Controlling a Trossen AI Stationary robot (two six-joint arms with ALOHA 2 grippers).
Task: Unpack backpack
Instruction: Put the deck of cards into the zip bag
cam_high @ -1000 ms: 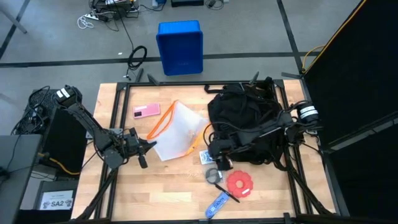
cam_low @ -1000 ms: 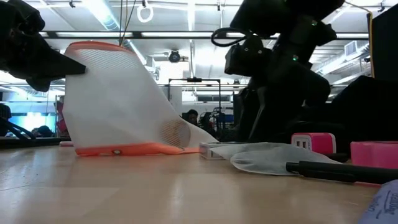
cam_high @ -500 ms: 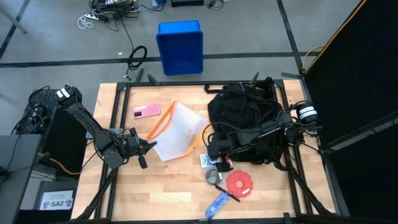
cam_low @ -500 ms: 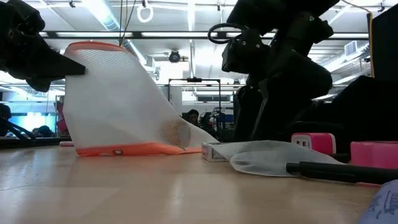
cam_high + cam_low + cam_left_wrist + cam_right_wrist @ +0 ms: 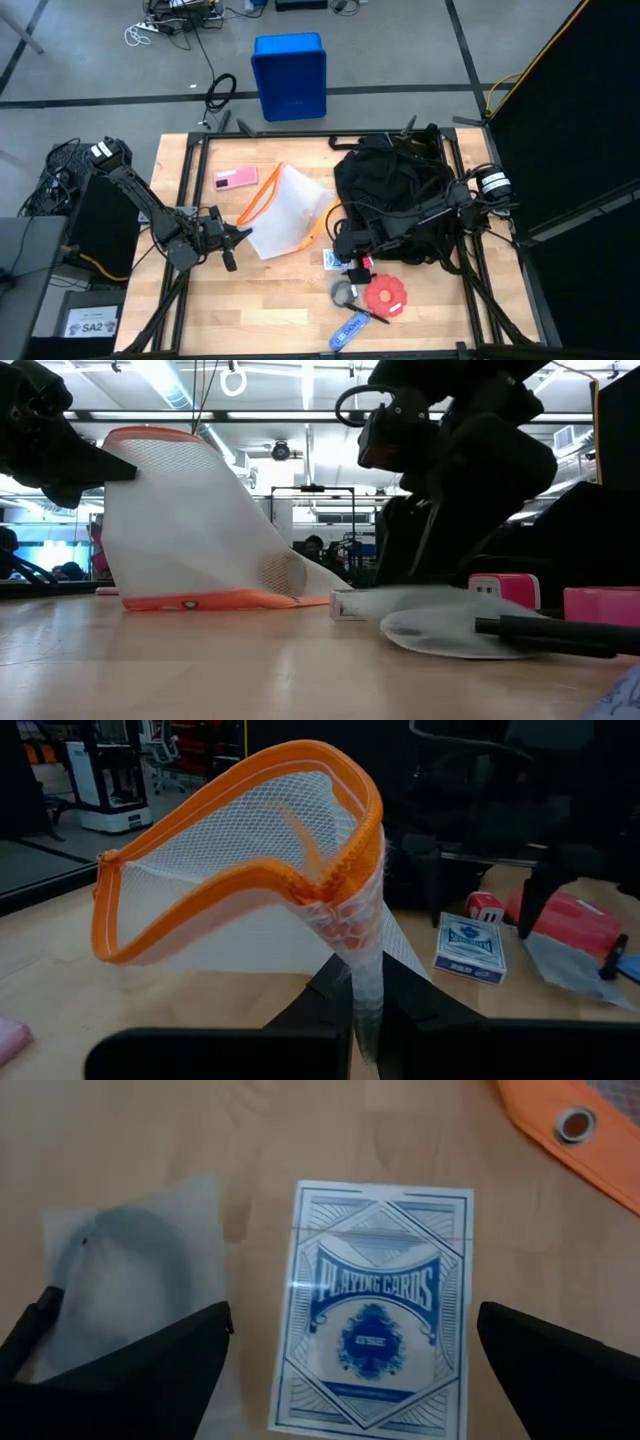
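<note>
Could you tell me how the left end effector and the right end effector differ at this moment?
The left end effector is shut on the orange-rimmed mesh bag, while the right end effector is open and holds nothing. The left one holds the bag standing up off the table; the right one hovers just above the playing cards, fingers either side of the box. The left sits at the table's left, the right beside the backpack. Both are dark two-finger end effectors.

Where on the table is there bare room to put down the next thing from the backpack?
Bare wood lies along the near left, below the left gripper that pinches the mesh bag, and between the pink case and the table's far edge. It is crowded by the backpack: card box, red disc, blue packet, under the open right gripper.
</note>
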